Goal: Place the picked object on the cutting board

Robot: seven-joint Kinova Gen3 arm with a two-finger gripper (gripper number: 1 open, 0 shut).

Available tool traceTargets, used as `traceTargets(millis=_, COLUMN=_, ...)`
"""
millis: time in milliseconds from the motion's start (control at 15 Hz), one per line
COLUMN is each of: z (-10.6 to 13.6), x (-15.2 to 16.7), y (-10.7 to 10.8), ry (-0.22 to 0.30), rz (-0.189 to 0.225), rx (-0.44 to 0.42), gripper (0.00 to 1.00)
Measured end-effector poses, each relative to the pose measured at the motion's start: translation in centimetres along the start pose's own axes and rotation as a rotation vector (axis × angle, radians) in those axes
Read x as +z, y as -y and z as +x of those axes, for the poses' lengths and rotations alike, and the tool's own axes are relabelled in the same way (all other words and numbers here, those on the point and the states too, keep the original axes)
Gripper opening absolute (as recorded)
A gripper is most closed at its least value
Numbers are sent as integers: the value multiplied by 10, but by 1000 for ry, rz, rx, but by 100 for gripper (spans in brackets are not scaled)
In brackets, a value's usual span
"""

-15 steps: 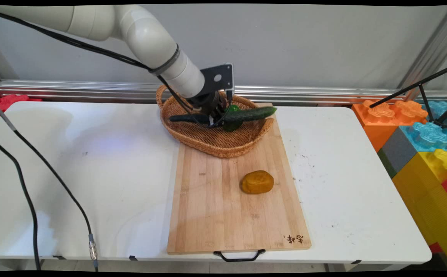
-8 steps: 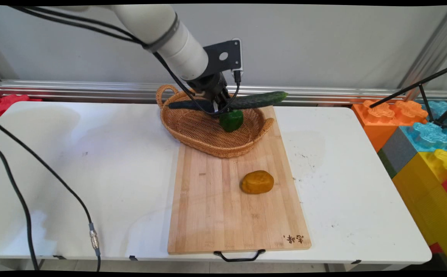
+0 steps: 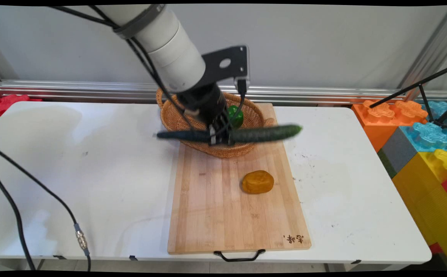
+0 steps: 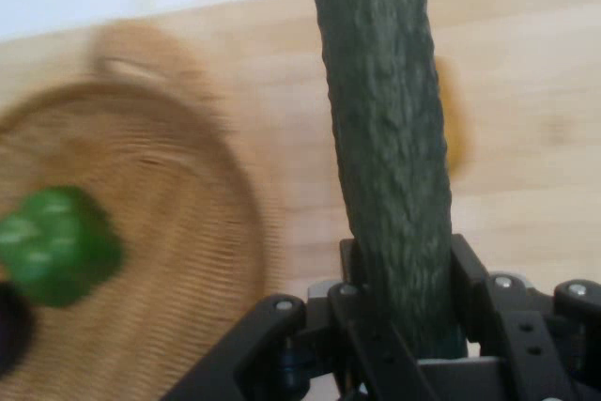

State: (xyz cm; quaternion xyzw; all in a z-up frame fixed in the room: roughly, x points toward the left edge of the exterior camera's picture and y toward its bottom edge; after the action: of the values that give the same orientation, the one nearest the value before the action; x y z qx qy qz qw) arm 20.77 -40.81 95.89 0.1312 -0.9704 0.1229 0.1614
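Note:
My gripper is shut on a long dark green cucumber, held level in the air by its middle above the front rim of the wicker basket. In the hand view the cucumber runs up from between the fingers across the picture. A green pepper lies inside the basket, also seen in the hand view as the pepper at the left. An orange-brown rounded lump sits on the wooden cutting board in front of the basket.
The cutting board lies lengthwise on the white table, its black handle at the near edge. Black cables hang across the table's left side. Large coloured toy blocks stand off the table's right end.
The gripper has lifted the cucumber out of the basket and carried it toward the near side, over the basket's front rim. The green pepper stays in the basket.

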Motion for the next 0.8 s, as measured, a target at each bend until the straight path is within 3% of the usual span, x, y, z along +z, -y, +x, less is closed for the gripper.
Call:
traceTargets(millis=200, z=-2, x=0, y=-31, ry=19, rz=-72, rx=-17, gripper=0)
traceTargets(millis=333, z=-10, x=11, y=-50, ry=34, rz=-99, rx=-31, gripper=0)
traceTargets(millis=800, z=-42, x=82, y=-87, ry=59, rz=-118, rx=-65, gripper=0)
